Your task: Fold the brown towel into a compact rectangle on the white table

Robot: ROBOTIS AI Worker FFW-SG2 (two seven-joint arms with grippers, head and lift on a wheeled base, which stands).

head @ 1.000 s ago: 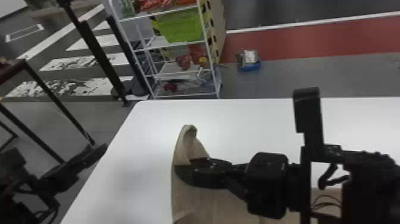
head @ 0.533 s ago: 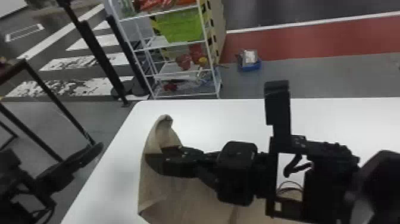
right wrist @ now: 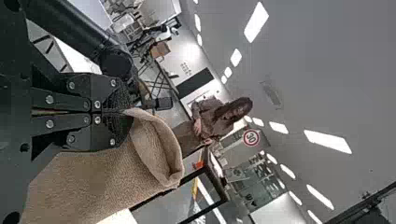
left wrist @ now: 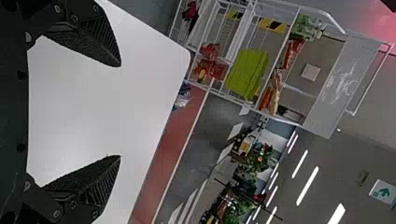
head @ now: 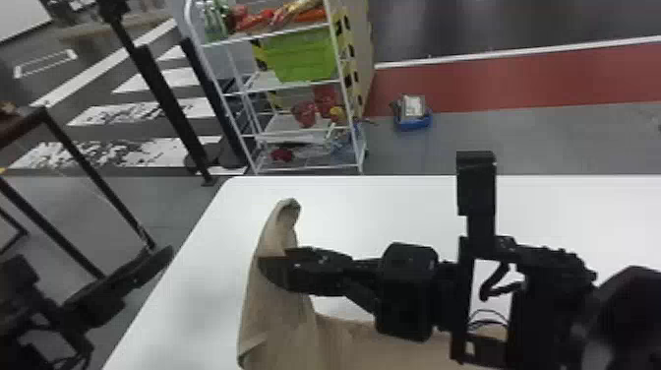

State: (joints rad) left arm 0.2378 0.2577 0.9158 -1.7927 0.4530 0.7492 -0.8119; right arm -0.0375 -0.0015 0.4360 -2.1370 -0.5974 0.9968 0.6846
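Right claw clamped on brown towel, left claw open; one-sided pull may skew the fold.

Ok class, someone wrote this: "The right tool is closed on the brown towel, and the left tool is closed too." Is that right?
Not quite. The left tool is open, as the left wrist view shows: its fingers stand well apart. The right tool is indeed closed on the brown towel.
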